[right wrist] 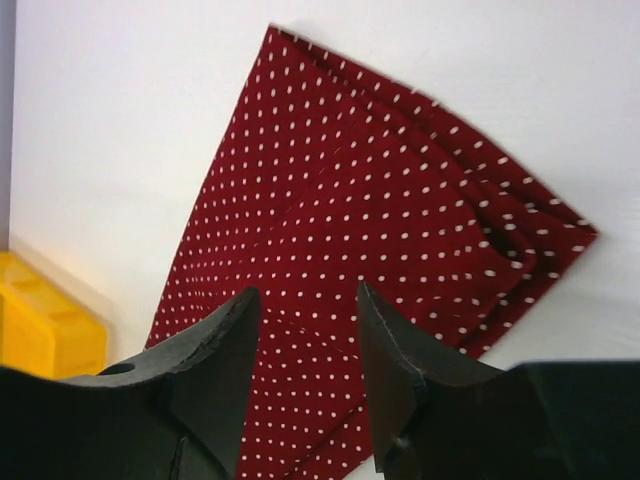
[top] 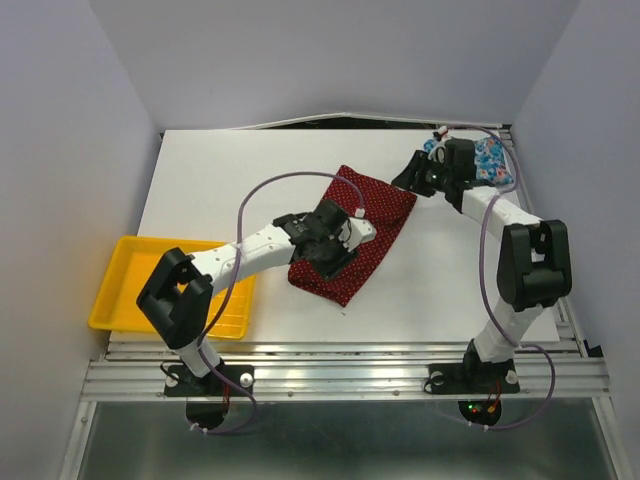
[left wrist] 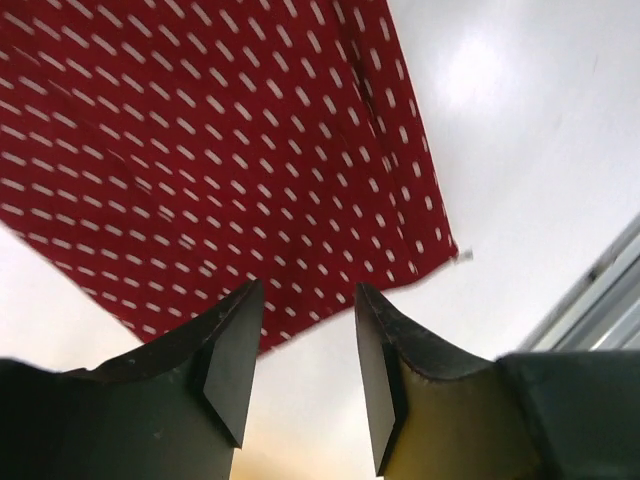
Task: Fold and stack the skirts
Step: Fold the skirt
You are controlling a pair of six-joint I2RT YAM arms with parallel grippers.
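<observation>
Red dotted skirt (top: 390, 215) just beyond left gripper (left wrist: 305, 300) and right gripper (right wrist: 308, 305), fingers (left wrist: 230, 350) apart, empty.

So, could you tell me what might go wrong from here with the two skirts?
1. The red skirt lies folded, yet the open left gripper and right gripper hover close over it; either could catch an edge and undo the fold.
2. The blue skirt lies flat in the far right corner, partly hidden behind the right arm, so grasping it cleanly may be hard.
</observation>
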